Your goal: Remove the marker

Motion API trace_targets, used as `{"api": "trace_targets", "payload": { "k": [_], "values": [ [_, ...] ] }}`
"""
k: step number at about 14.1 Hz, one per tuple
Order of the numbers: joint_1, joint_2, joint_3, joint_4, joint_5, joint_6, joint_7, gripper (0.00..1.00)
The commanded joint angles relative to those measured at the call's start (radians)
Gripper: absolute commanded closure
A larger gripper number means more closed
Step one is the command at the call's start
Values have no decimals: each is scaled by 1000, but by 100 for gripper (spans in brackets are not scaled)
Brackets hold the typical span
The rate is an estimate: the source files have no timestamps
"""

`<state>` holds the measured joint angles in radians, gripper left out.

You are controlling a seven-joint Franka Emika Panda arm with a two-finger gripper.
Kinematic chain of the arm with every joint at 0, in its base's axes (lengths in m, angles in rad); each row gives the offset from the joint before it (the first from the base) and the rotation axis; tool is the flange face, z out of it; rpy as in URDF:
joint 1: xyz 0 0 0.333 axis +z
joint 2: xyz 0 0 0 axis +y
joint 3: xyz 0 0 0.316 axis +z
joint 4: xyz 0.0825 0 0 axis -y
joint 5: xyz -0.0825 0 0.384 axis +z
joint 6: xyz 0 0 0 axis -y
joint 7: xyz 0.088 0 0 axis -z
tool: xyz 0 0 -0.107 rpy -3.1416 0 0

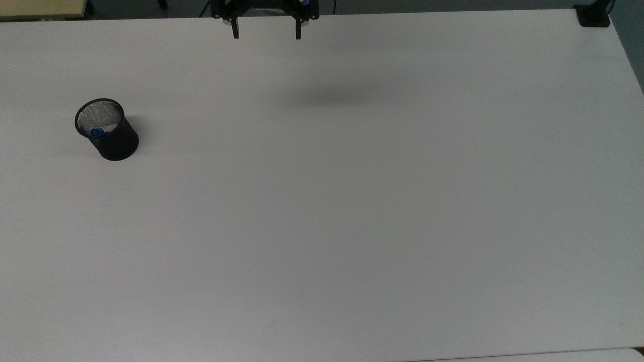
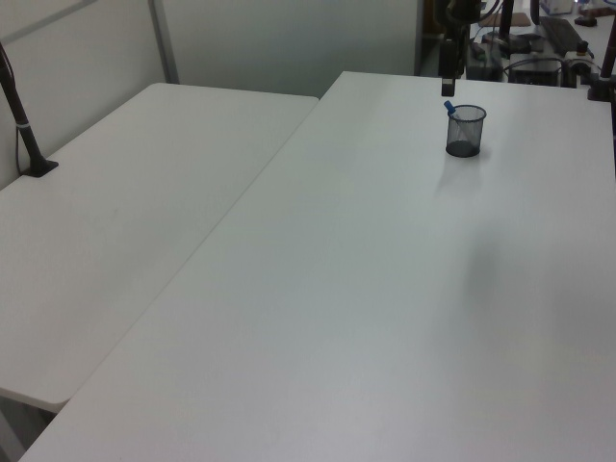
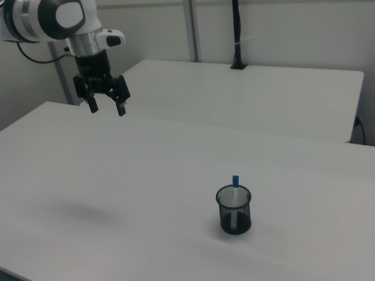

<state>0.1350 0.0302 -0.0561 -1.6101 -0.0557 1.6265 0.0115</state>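
Marker (image 3: 235, 180) stands cap-up in mesh cup (image 3: 234, 211), lower right of the right view. Gripper (image 3: 106, 108), fingers spread, hangs upper left, well apart, ready to approach.

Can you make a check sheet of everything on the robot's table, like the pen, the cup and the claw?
Surface: white table, bare apart from one cup.
Job's things: marker stands in the black mesh cup, blue cap poking above the rim.
Clutter: nothing seen on this table.
Grippers: gripper open, holding nothing, high above the table and far from the cup.
Cables: a dark cable behind the arm in the right view.
Surroundings: a second white table alongside, with a black clamped pole.
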Motion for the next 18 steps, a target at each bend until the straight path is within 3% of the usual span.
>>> {"api": "trace_targets", "payload": {
  "k": [1, 9, 12, 15, 18],
  "values": [
    [14, -16, -10, -14, -9, -20, 16, 0],
    [5, -10, -13, -14, -9, -8, 9, 0],
    [-66, 0, -18, -16, -12, 56, -14, 0],
    [-202, 19, -16, -17, -12, 99, -187, 0],
    [-323, 108, -16, -21, -10, 239, -327, 0]
  ]
}}
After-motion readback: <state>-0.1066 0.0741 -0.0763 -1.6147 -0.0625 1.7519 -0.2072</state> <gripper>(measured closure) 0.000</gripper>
